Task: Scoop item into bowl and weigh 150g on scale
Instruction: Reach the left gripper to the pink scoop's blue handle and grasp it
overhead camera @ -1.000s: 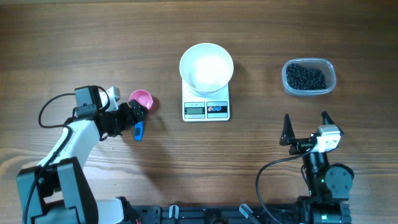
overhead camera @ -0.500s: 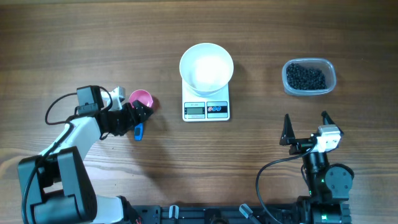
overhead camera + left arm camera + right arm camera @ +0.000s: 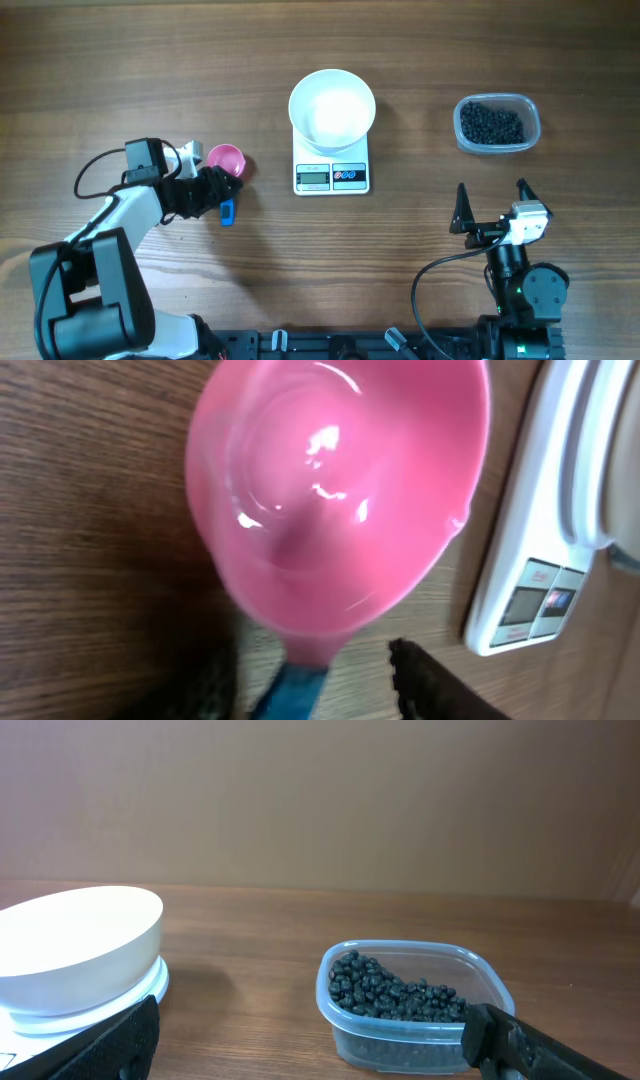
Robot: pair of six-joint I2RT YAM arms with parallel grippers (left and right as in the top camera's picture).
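Note:
The pink scoop (image 3: 226, 158) lies left of the scale (image 3: 332, 176), its blue handle (image 3: 227, 212) pointing toward the table's front. My left gripper (image 3: 221, 190) straddles that handle. In the left wrist view the handle (image 3: 295, 695) sits between the fingers, with a gap still showing to the right finger (image 3: 430, 680), so the jaws are open. The white bowl (image 3: 332, 108) stands empty on the scale. The item, black pellets (image 3: 490, 123), fills a clear tub (image 3: 415, 1005) at the right. My right gripper (image 3: 491, 205) rests open near the front edge, holding nothing.
The scale's display and buttons face the front edge. Bare wood lies between the scale and the tub (image 3: 530, 130), and in front of the scale. The left arm's cable loops at the far left (image 3: 85, 180).
The left gripper's jaws have narrowed around the scoop's blue handle and the arm crept slightly right. The right arm, bowl and tub have not moved.

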